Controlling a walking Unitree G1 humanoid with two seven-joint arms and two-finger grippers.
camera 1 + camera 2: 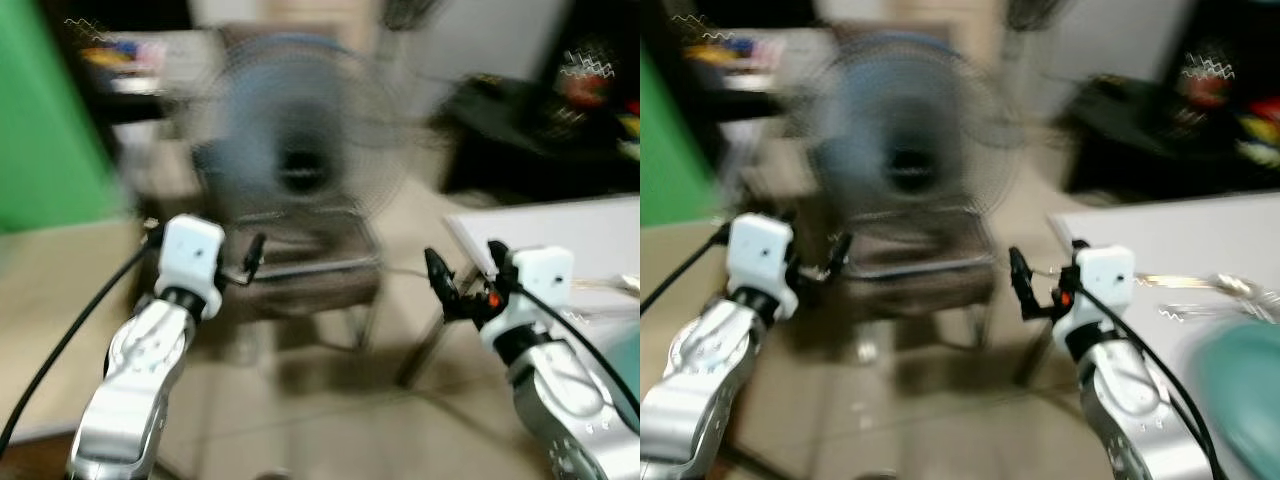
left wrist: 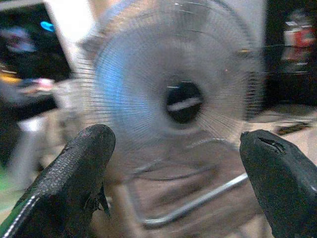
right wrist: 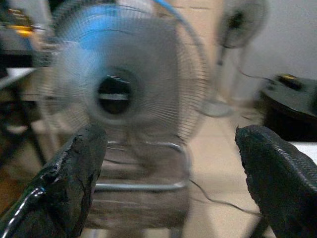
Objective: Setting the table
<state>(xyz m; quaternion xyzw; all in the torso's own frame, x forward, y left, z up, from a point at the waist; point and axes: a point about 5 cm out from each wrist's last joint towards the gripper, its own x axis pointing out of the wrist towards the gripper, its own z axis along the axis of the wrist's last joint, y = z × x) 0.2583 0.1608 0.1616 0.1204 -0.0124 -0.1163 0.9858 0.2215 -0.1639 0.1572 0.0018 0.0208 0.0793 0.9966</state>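
You are facing a blurred electric fan on a metal chair, holding both arms raised: left pincer and right pincer are both gaping, released. Cutlery is lying on the white worktop beside your right arm

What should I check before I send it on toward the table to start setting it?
1. Left end effector empty, fingers apart: ok.
2. Right end effector empty, fingers apart: ok.
3. Picture sharp enough to steer by: not ok, the head views are smeared, so the robot seems to be moving.
4. Path ahead: not ok, a fan on a metal-framed chair stands straight in front of both arms.
5. White table located: ok, off to the robot's right, past the right arm.
6. What is already on the table: cannot tell; blurred metal pieces and a teal shape are too smeared to name.
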